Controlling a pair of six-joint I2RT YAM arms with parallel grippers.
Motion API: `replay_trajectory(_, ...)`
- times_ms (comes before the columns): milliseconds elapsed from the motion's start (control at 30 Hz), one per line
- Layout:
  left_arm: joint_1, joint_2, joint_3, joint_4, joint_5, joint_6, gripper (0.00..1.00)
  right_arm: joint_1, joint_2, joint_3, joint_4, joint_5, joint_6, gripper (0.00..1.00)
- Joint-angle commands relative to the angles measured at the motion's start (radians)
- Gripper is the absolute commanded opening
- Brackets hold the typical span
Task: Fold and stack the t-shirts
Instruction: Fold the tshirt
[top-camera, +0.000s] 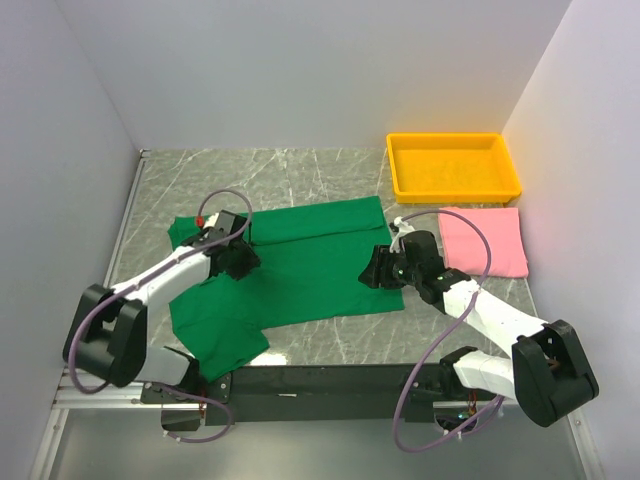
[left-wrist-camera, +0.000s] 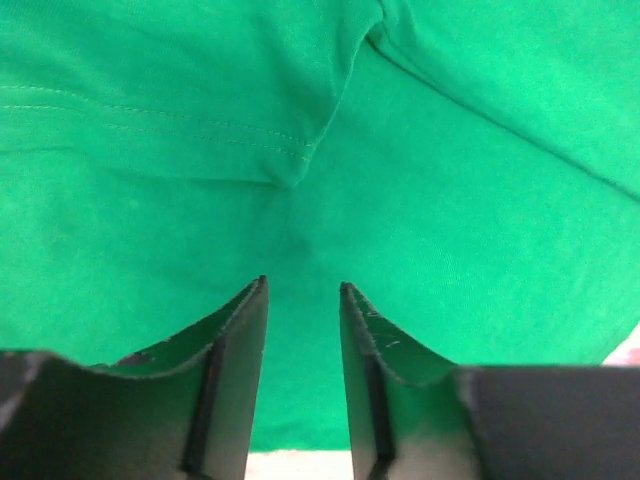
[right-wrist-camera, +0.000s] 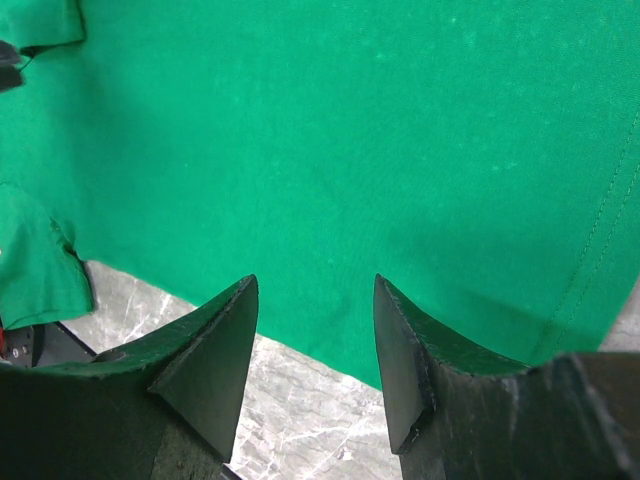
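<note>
The grey marble table (top-camera: 300, 170) fills the floor between white walls; the green t-shirt (top-camera: 300, 265) lies spread across its middle, collar end toward the left, one short sleeve reaching the near edge and the other lying at the far left; a long band of the shirt's far side looks folded over onto the body; the shirt is not yet folded to a rectangle

The yellow tray (top-camera: 455, 192) sits at the far right corner of the table; just in front of it, near the right wall, the pink t-shirt (top-camera: 485, 240) lies as a flat folded rectangle, apart from the green one and with nothing on top of it

The left arm (top-camera: 150, 290) reaches from the near left corner to the shirt's collar end; the right arm (top-camera: 480, 310) reaches from the near right to the shirt's right hem

The left gripper (top-camera: 243, 262) is low over the cloth near a sleeve; its wrist view shows the fingers with a narrow gap and only flat green cloth beyond them, a stitched hem edge lying just ahead; nothing is pinched between them

The right gripper (top-camera: 372, 272) hangs at the shirt's near right edge; its fingers stand somewhat wider apart, empty, with green cloth ahead and bare marble below
</note>
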Motion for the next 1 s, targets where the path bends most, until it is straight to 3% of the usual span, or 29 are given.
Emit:
replay_trajectory(0,0.002,-0.100,-0.012,-0.047,-0.097,-0.016,0.43,0.004,-0.009,0.006,0.038,-0.012,-0.016,0.57)
replay_trajectory(100,0.033,-0.173,-0.044,-0.084,-0.157,-0.017,0.50,0.004,-0.008,0.004,0.041,-0.014,-0.014,0.57)
replay_trajectory(233,0.157,-0.263,-0.129,-0.063,-0.160,0.019,0.52,0.005,-0.011,0.001,0.039,-0.020,-0.011,0.57)
replay_trajectory(333,0.278,-0.300,-0.179,-0.047,-0.166,0.055,0.47,0.004,-0.012,0.001,0.041,-0.024,-0.014,0.57)
replay_trajectory(533,0.386,-0.269,-0.207,0.000,-0.172,0.137,0.37,0.004,-0.014,-0.002,0.041,-0.029,-0.013,0.56)
replay_trajectory(967,0.436,-0.127,-0.173,0.051,-0.132,0.174,0.39,0.004,-0.003,-0.001,0.041,-0.032,-0.013,0.56)
